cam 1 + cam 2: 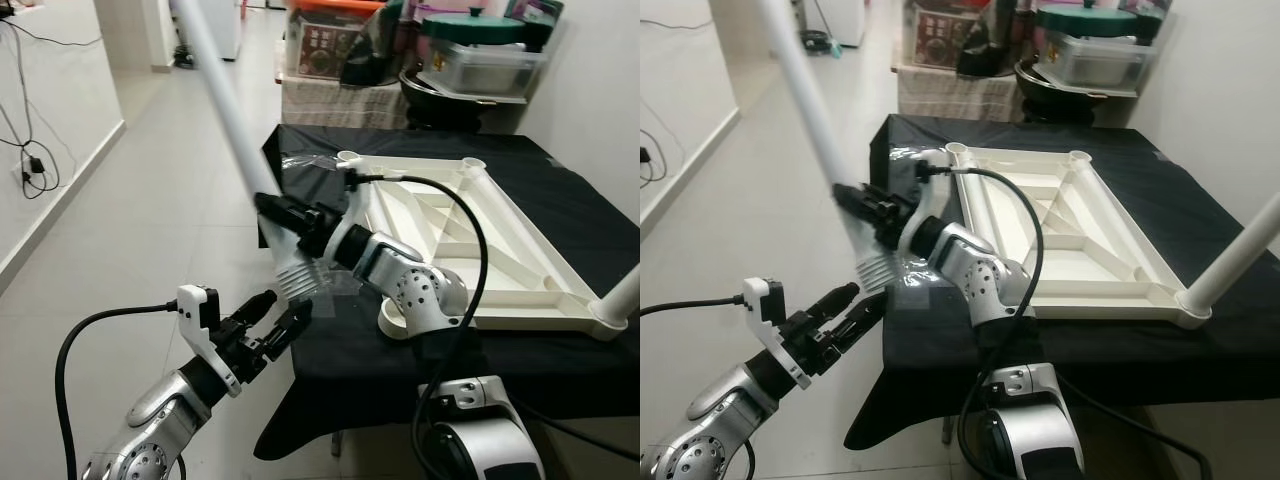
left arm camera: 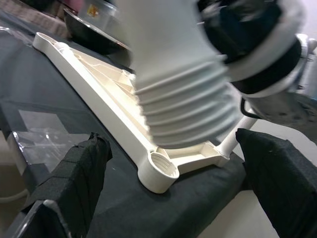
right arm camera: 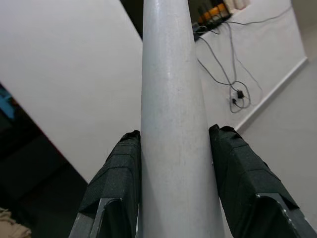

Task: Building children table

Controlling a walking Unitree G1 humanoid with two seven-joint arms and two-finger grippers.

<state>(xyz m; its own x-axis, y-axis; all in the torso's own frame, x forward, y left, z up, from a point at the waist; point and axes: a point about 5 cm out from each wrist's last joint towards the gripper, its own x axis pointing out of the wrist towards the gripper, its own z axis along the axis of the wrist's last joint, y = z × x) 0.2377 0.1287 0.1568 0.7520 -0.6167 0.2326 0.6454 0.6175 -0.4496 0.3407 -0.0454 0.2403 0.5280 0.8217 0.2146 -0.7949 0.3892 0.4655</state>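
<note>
The white tabletop (image 1: 520, 322) lies upside down on a black-clothed table (image 1: 340, 370). One leg (image 1: 1232, 262) stands in its near right corner socket. My right gripper (image 1: 275, 212) is shut on a long white table leg (image 1: 225, 100), which slants up to the left. In the right wrist view the leg (image 3: 173, 124) runs between both pads (image 3: 116, 183). Its ribbed threaded end (image 1: 298, 275) hangs over the table's near left edge. Just below it, my left gripper (image 1: 283, 312) is open, its fingers (image 2: 74, 178) either side of the thread (image 2: 183, 109). An empty corner socket (image 2: 159, 171) lies close by.
Clear plastic wrap (image 1: 310, 165) lies on the cloth by the far left corner. Stacked storage boxes (image 1: 330, 40) and a dark pot (image 1: 450, 95) crowd the back. Tiled floor (image 1: 150, 200) stretches away on the left, with cables (image 1: 35, 160) along the wall.
</note>
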